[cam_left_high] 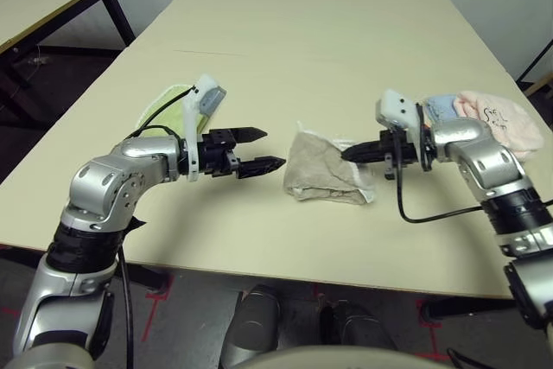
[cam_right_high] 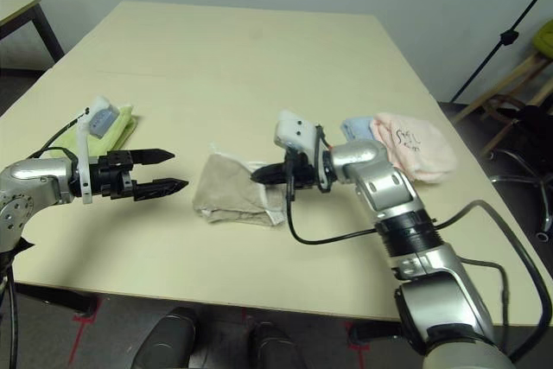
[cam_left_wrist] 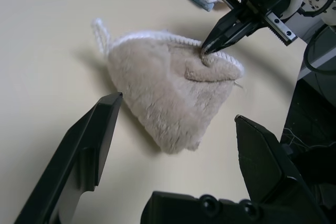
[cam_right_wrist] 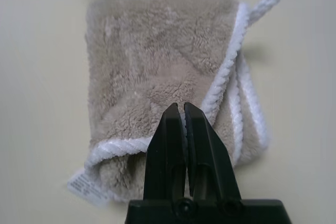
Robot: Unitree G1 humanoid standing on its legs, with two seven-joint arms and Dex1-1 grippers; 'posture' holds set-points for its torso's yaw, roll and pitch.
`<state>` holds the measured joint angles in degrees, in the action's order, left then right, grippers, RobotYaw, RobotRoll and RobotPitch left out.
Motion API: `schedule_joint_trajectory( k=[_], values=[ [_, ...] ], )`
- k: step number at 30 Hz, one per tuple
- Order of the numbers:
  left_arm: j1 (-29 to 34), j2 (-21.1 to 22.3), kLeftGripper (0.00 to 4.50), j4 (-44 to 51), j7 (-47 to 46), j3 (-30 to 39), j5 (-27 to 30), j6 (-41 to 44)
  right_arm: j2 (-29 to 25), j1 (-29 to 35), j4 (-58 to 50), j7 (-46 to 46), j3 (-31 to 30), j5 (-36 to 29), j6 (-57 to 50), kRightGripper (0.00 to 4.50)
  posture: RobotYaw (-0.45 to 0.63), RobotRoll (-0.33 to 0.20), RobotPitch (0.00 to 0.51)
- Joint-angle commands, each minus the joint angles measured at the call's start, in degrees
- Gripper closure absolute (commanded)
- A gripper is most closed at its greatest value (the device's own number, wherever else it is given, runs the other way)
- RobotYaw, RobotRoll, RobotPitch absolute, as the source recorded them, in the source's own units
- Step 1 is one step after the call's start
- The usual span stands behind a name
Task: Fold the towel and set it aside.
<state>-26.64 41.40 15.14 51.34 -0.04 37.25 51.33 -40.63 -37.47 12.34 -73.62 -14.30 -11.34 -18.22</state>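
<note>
Cream table [cam_left_high: 285, 49], beige towel [cam_left_high: 324, 168], pink cloth lettered [cam_right_high: 416, 146]

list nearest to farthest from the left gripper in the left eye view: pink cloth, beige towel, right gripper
1. Beige towel, just to the right of the left gripper
2. Right gripper, at the towel's right part
3. Pink cloth, at the table's right side

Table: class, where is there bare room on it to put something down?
The tabletop is free beyond the beige towel, and along the near edge before it. It is crowded around the towel, between the left hand and right hand.
</note>
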Motion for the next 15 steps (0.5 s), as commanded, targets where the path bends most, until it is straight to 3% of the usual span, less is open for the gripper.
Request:
schedule_joint_trajectory(
  k=[1, 5, 8, 14, 15],
  values=[
    [-0.41, 0.19, 0.0, 0.64, 0.52, -0.32, 0.43, 0.38, -0.85, -0.52, 3.23, 0.17, -0.26, 3.18, 4.59, 4.45, 0.21, 0.0, 0.093],
    [-0.7, 0.11, 0.0, 0.62, 0.6, -0.57, 0.42, 0.5, -0.18, -2.7, 8.78, 3.48, -0.44, 8.12, 14.2, 3.47, 0.21, 0.0, 0.091],
    [-0.83, 0.08, 0.0, 0.68, 0.65, -0.73, 0.53, 0.58, 0.91, -4.11, 12.69, 5.56, -0.34, 10.51, 21.61, 2.39, 0.21, 0.0, 0.09],
    [-1.3, 0.09, 0.0, 0.4, 0.65, -1.05, 0.65, 0.54, 1.29, -6.33, 16.6, 4.84, 0.48, 10.75, 25.42, 0.12, 0.21, 0.0, 0.09],
    [-1.4, -0.05, 0.0, 0.34, 0.54, -1.08, 0.66, 0.56, 1.08, -6.58, 17.32, 4.64, 0.63, 10.78, 25.8, 0.03, 0.21, 0.0, 0.09]
  ],
)
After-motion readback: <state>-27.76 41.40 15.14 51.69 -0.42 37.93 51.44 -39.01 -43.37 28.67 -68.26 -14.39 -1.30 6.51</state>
